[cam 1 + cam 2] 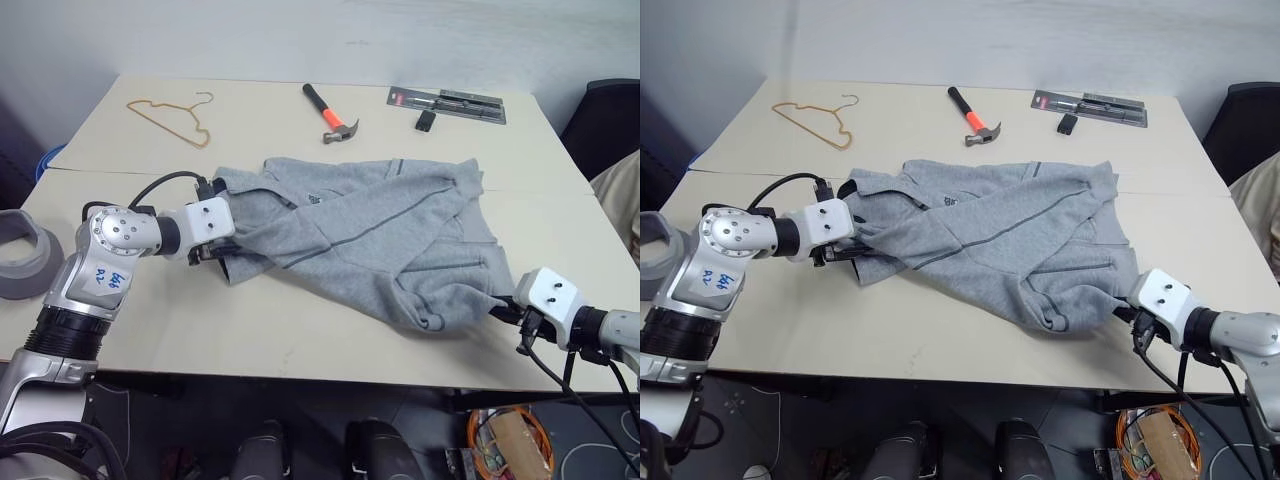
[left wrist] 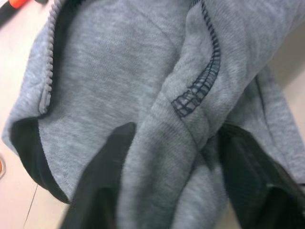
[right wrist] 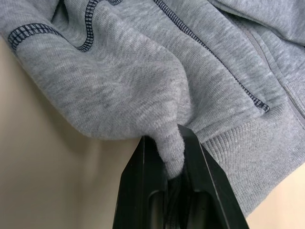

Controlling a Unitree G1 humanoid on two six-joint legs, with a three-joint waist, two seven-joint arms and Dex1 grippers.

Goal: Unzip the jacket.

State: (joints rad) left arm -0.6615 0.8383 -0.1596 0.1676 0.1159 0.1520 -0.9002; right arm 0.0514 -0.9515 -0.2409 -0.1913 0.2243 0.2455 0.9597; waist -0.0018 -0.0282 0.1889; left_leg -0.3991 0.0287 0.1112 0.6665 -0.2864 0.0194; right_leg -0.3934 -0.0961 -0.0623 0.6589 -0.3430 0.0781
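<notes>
Left eye view looks down on the jacket (image 1: 370,235), a soft, light-grey fleece garment lying crumpled in the middle of the pale, smooth worktop (image 1: 300,330). Its long axis runs diagonally across the worktop, from the end near the robot's left, farther from the robot, to the end near its right, closer to the front edge. Darker grey seam lines cross the nap, and a small dark logo sits on the upper fold. The left pincer (image 1: 213,250) meets the jacket's left end; in the left wrist view its two black fingers (image 2: 102,176) stand on either side of a thick fold bearing dark ladder-like stitching, with a toothed zip edge running nearby, the fold lying between them, not yet gripped, as they close. The right pincer (image 3: 167,167) is clamped on a narrow pinch of fleece at the jacket's right end, beside a ribbed hem band, its fingers nearly together around the cloth. On the far part of the worktop, well apart from the jacket, lie a thin wire hanger (image 1: 172,118) of bent orange-tan metal, a hammer (image 1: 330,113) with an orange-and-black handle and dark claw head, a flat oblong blister pack (image 1: 446,104), and a small black block (image 1: 425,121) just beside it.
</notes>
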